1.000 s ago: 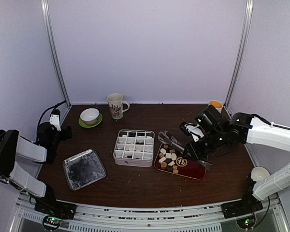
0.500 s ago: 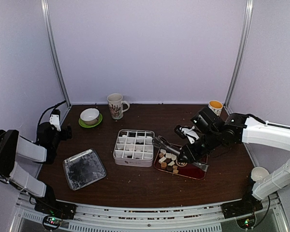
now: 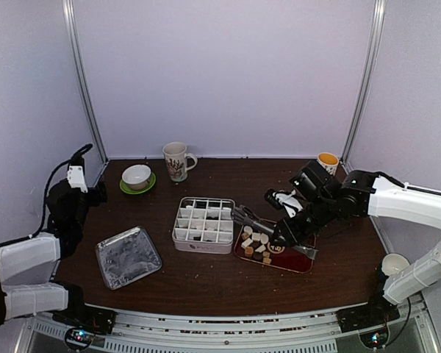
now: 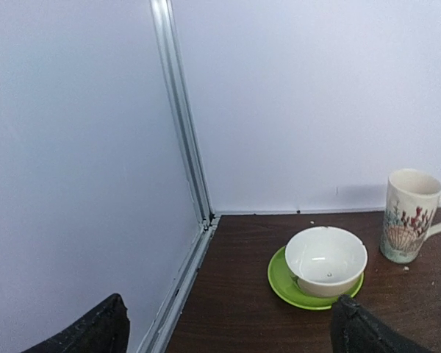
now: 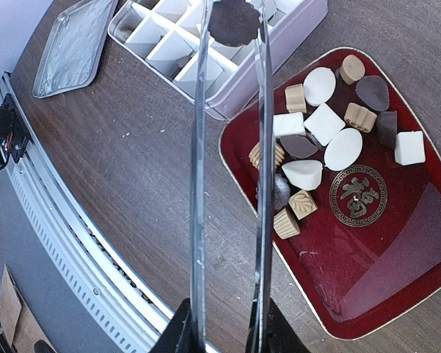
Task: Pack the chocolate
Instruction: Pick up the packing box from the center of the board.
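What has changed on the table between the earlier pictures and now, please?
The right gripper, shut on the tongs, edged slightly left but is still over the red tray, with the tong tips by the right edge of the divided box. The tongs pinch a dark chocolate piece. The left gripper, open, drifted slightly back as its arm changed pose. The box, the tray, the foil tray, the bowl and the flowered mug stayed put.

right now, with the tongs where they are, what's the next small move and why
Probably ease the tongs a little further over the divided box and lower toward an empty cell: their tips pinch a dark chocolate roughly above the box's tray-side edge, clear of the red tray.
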You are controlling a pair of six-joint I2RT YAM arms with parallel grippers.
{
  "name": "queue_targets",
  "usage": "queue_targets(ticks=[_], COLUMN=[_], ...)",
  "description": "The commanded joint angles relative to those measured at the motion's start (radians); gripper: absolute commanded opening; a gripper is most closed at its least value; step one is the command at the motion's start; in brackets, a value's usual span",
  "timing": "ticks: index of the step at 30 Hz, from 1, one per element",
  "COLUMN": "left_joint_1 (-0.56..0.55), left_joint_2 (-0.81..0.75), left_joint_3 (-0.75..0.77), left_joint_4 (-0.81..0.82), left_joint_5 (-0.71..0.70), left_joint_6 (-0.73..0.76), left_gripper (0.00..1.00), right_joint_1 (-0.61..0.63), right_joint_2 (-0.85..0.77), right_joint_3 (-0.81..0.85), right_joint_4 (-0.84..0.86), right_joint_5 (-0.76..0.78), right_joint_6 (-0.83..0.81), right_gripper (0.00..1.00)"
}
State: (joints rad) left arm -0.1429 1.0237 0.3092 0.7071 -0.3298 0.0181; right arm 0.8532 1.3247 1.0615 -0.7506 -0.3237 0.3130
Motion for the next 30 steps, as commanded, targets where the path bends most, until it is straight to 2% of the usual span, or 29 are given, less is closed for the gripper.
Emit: queue_targets(ticks=[1,3,4,9,11,13,17,21,30], left_joint_1=[-0.002,-0.001,-0.001,-0.001,-0.003,-0.032,-0.092,-0.108,-0.238], left_joint_2=[-0.108,-0.126,-0.13,-0.093,-0.049,0.002,0.125,0.302,0.625], left_joint_3=[0.119,0.181,0.195,0.326,0.382,0.424,0.499,0.575,0.802], left_joint_4=[-0.408,-0.641,-0.695,-0.969,-1.073,-1.137,-1.157,-1.132,-1.203], left_joint_5=[-0.152,-0.198,-0.173,0.284,0.417,0.49,0.575,0.717,0.805], left_joint_6=[-0.27,-0.453,-0.484,-0.445,-0.465,-0.489,-0.461,-0.39,-0.367], left_gripper=[0.98,0.98,0.98,0.97,0.95,0.93,0.92,0.84,0.72], right_joint_1=[0.002,0.002,0.002,0.0,0.001,0.0,-0.001,-0.004,-0.011], right_joint_2=[-0.006,-0.018,-0.03,-0.075,-0.059,-0.022,0.074,0.157,0.289], right_joint_3=[-0.015,-0.025,-0.028,0.02,0.075,0.141,0.238,0.296,0.417], right_joint_4=[0.04,0.037,0.035,-0.057,-0.115,-0.177,-0.22,-0.213,-0.284], right_joint_5=[0.024,0.04,0.048,0.091,0.086,0.078,0.05,0.047,0.055], right_joint_6=[-0.012,-0.023,-0.03,-0.016,0.001,0.015,0.035,0.027,-0.075], right_gripper=[0.26,0.26,0.26,0.24,0.24,0.24,0.24,0.23,0.23])
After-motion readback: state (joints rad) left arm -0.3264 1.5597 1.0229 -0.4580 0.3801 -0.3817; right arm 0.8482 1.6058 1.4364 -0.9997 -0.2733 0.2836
